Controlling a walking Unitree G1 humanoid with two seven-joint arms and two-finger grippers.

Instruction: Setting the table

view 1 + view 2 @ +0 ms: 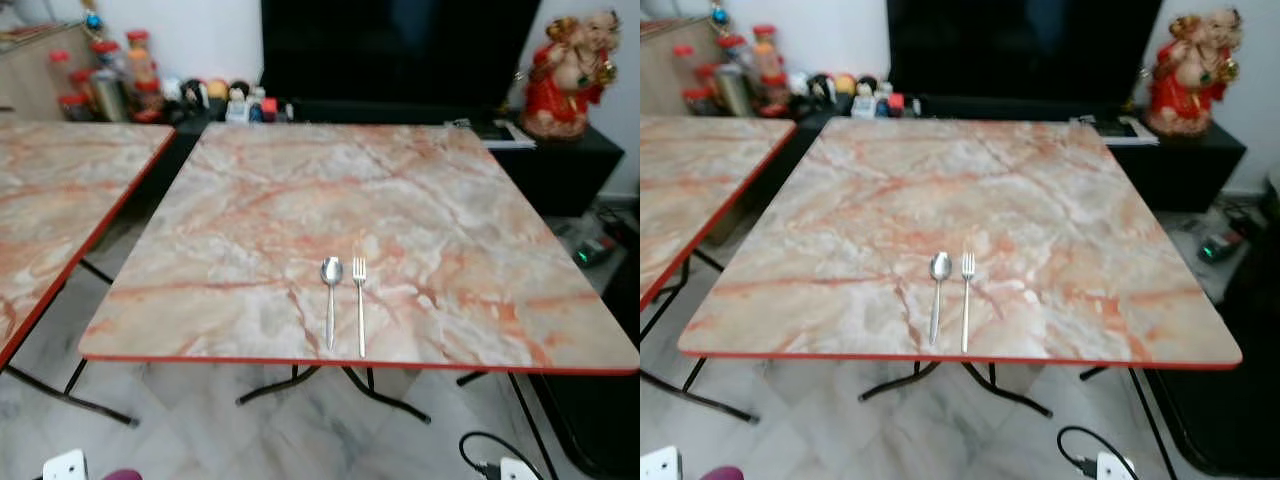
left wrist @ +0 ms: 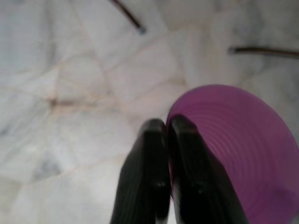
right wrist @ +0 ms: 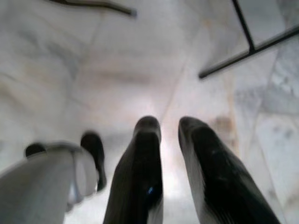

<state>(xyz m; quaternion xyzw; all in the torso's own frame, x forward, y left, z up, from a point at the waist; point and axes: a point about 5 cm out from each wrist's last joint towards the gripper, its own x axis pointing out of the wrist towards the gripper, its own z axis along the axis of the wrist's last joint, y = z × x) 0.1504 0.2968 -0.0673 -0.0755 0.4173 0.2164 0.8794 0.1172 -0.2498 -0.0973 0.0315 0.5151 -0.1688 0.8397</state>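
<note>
Now the left claw (image 2: 168,135), over the floor and pinched on the rim of a purple cup (image 2: 243,154), is below the tabletop (image 1: 250,180), where spoon (image 1: 331,297) and fork (image 1: 360,303) lie parallel near the front edge, while the right claw (image 3: 170,130) hangs parted and empty.

Both eye views are looking forward and down at the pink marbled square table (image 1: 300,200), sharing it. Both wrist views are facing the pale marble floor (image 2: 70,93) below it.
</note>
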